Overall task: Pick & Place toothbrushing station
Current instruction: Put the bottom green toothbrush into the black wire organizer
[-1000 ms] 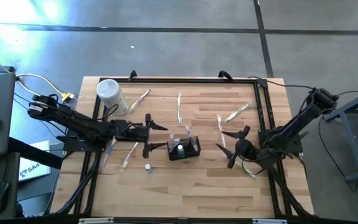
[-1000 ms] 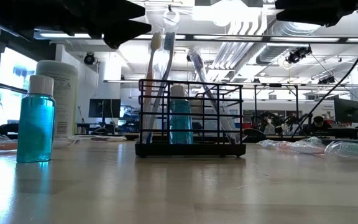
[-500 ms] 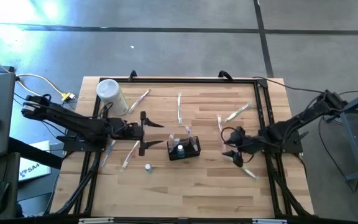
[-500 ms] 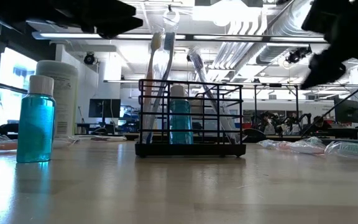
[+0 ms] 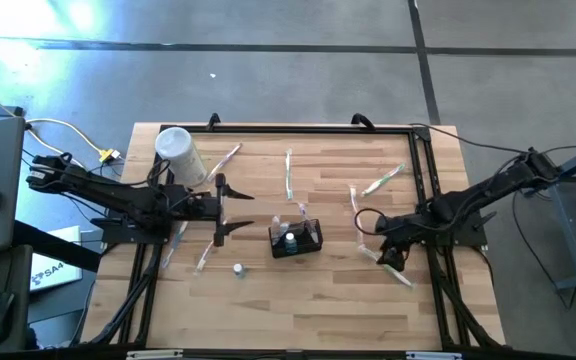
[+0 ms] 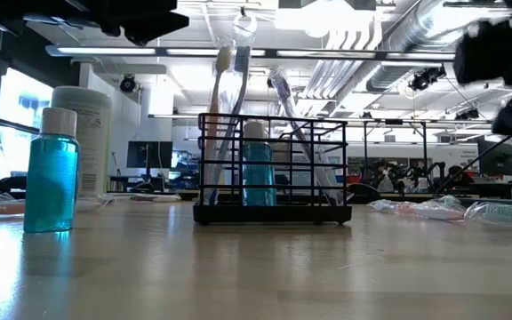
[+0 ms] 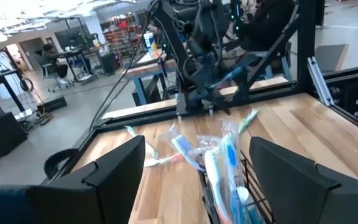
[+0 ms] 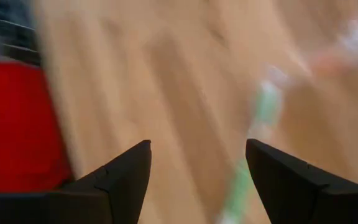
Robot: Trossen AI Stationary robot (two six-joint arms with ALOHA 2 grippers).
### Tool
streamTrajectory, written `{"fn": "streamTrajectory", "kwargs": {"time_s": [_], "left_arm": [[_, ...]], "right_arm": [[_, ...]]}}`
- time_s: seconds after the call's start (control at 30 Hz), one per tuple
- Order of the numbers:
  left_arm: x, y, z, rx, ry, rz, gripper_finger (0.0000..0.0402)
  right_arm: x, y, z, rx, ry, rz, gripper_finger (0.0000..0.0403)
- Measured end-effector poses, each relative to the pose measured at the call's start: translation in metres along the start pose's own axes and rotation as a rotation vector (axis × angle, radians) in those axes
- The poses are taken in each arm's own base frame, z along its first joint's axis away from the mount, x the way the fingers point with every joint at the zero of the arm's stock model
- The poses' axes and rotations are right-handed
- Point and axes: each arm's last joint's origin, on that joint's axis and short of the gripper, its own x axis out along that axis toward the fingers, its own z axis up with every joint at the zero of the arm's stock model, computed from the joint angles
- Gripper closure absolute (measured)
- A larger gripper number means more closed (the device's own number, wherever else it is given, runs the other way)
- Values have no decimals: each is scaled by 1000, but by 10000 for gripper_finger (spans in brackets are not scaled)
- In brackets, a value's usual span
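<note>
Black wire toothbrushing station (image 5: 296, 238) stands at centre of the wooden surface (image 5: 308, 300), loaded with toothbrushes and a blue bottle. Left end effector (image 5: 222, 210), left of it, released. Right end effector (image 5: 386, 250), right of it over a wrapped toothbrush (image 5: 396, 273), released.

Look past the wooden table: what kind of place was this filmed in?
Probably a robotics lab or workshop. The low view shows exposed ceiling ducts and strip lights; the left wrist view shows other workbenches with equipment; the wooden table stands on a bare concrete floor.
</note>
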Motion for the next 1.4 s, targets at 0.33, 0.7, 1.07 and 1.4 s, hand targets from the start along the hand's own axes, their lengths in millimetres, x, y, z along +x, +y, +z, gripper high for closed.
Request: {"fn": "streamTrajectory", "kwargs": {"time_s": [0.33,0.7,1.07,1.4], "left_arm": [[0,-1,-6,3,61,-13,114],[-1,-4,-16,-135,159,-56,114],[-1,-5,-18,-133,176,-60,114],[-2,-6,-23,-165,239,-63,114]], "right_arm": [[23,-4,-2,-160,61,-162,151],[65,-7,-3,-163,151,-300,183],[69,-7,-2,-125,124,-312,204],[76,-7,-6,-146,98,-380,252]]}}
